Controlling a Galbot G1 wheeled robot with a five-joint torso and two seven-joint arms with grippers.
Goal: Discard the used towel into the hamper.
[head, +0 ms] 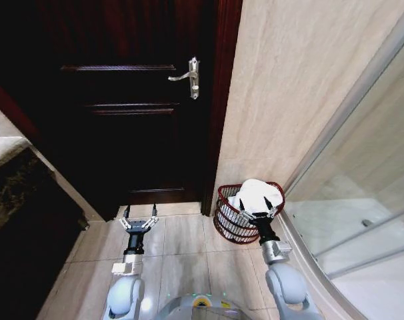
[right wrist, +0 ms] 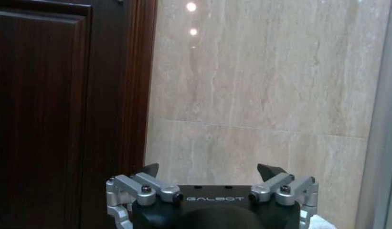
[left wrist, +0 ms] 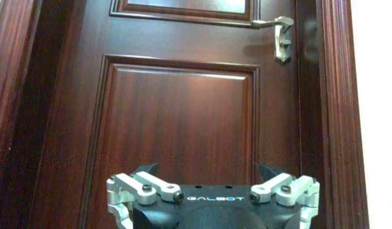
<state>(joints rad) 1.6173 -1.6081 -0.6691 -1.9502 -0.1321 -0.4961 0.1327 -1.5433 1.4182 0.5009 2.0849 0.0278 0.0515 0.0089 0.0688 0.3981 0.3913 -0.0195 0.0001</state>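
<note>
Flooring is showing as pale beige tiles [head: 189, 250] with thin grout lines, running up to a dark red-brown panelled door [head: 132, 113] that is standing shut ahead. A silver lever handle [head: 189, 77] is sitting on the door's right side. A dark wooden frame [head: 222, 100] is bordering the door, and beige stone wall tiling [head: 295, 87] is running on to the right of it. A glass shower screen [head: 369, 180] with a curved metal rail is closing off the right side of the room. A dark marbled counter [head: 12, 193] is lying along the left edge.

The hamper [head: 227, 220] is standing on the floor in the corner between the door frame, the tiled wall and the shower rail. A white towel [head: 255, 195] is lying bunched inside it, rising above the rim.

The right claw [head: 258, 215] is hanging open directly over the hamper's near rim, just at the towel's lower edge, its fingers spread and gripping nothing. The left claw [head: 139, 222] is hovering open above the floor tiles in front of the door, well apart from the hamper and likewise empty.
</note>
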